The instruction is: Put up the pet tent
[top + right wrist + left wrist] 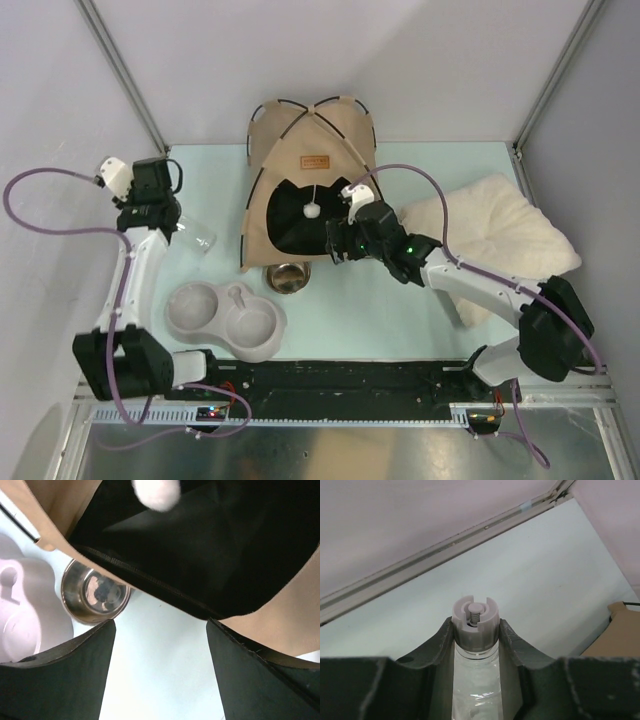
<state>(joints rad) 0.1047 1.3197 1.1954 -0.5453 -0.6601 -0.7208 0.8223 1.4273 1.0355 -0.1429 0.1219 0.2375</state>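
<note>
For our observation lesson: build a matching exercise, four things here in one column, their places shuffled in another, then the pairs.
1 pet tent
2 steel bowl
3 cream pillow
4 clear bottle

A in the left claw
B far right
C back centre
D at the tent's front edge

Pairs: 1-C; 2-D; 3-B; 4-A

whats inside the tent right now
Through the doorway of the tent only black lining shows, with a white pompom hanging at the opening. Nothing else is visible inside, but the far corners are covered by its walls and too dark to tell.
</note>
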